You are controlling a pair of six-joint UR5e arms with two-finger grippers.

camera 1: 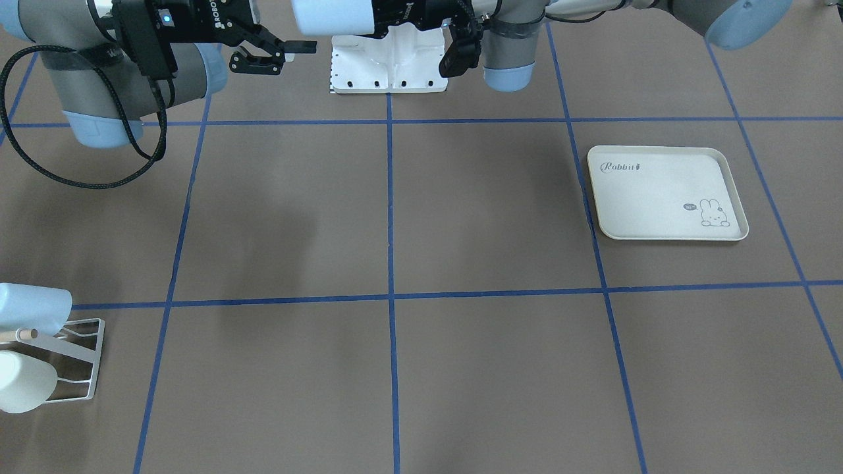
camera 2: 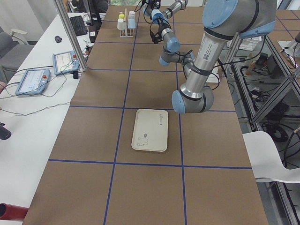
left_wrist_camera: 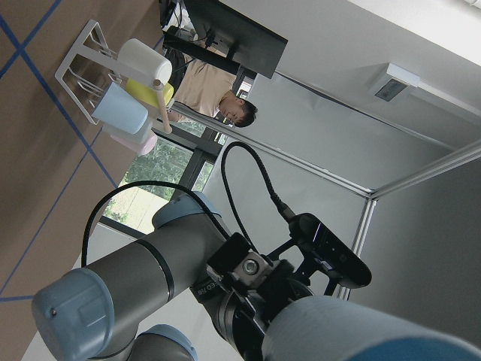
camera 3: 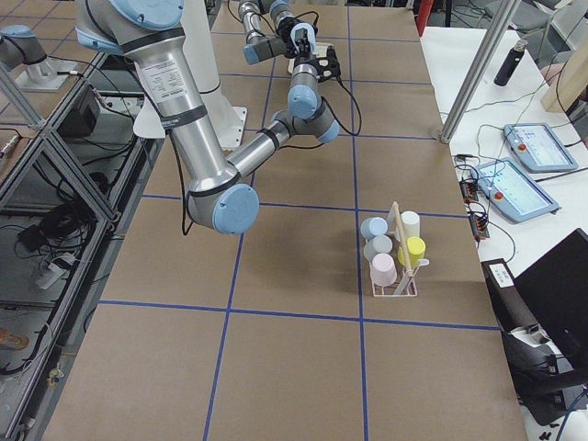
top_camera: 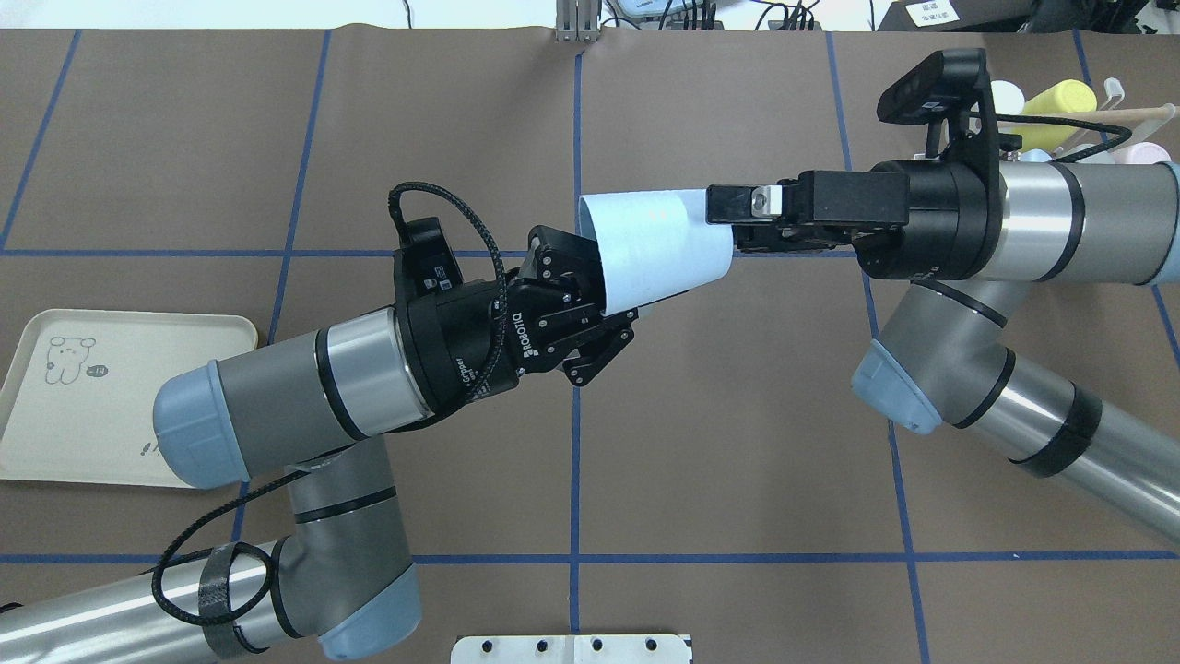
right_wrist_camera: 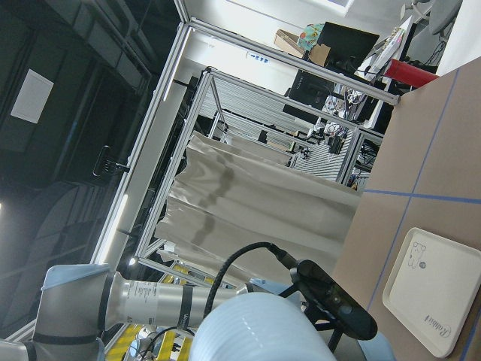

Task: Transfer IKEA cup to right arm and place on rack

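Brown paper ruled in blue tape covers the bench [top_camera: 737, 461]; the wrist views show a lab of metal framing and windows around it. The pale blue cup [top_camera: 654, 244] hangs in the air over the middle of the bench, toward the robot's edge. It lies on its side, wide mouth toward the left claw [top_camera: 609, 284] and narrow base toward the right claw [top_camera: 737, 226]. The left claw's jaws are nearly shut on the rim at the mouth end. The right claw has one finger [top_camera: 737, 203] laid along the base end, and I cannot make out the other. The left claw is bearing the cup, and the right is still open, only now closing.

I judge the handover to be the main hazard. If the left claw lets go before the right has a firm bite, the smooth tapered base could slide out and the cup would drop. If both clamp while one arm pulls away, the cup could twist or be wrenched loose. Later, the rack [camera 3: 393, 294] at the far right corner looks crowded with other cups [camera 3: 378, 246], so a knock against them or a shove of the light frame seems possible.

Only the overhead view shows both claws meeting the cup; the front view crops the cup at its top edge. The right-side view shows the whole rack with its wooden peg, which overhead peeps from behind the right wrist. The cream tray [top_camera: 111, 433] lies toward the left end.
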